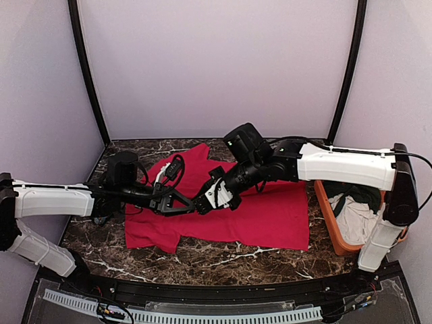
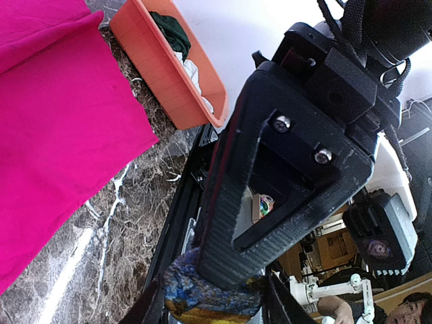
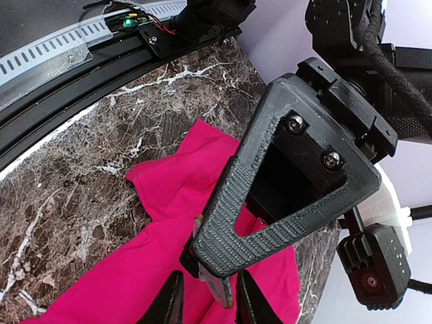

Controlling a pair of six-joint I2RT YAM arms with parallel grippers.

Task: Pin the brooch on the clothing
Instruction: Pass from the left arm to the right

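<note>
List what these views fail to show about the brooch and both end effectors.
Brooch: left wrist view shows only a blue-and-yellow patch, cut by the bottom edge and overlapped by the right end effector.
Both grips: top view, too small where the left end effector meets the right.
Fastening to the red T-shirt: none in any view, the brooch is held above it.

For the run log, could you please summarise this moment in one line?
left gripper shut on brooch | right gripper beside it, grip unclear | both over red shirt | brooch not pinned yet

No readable text, labels, brands or numbers anywhere.
</note>
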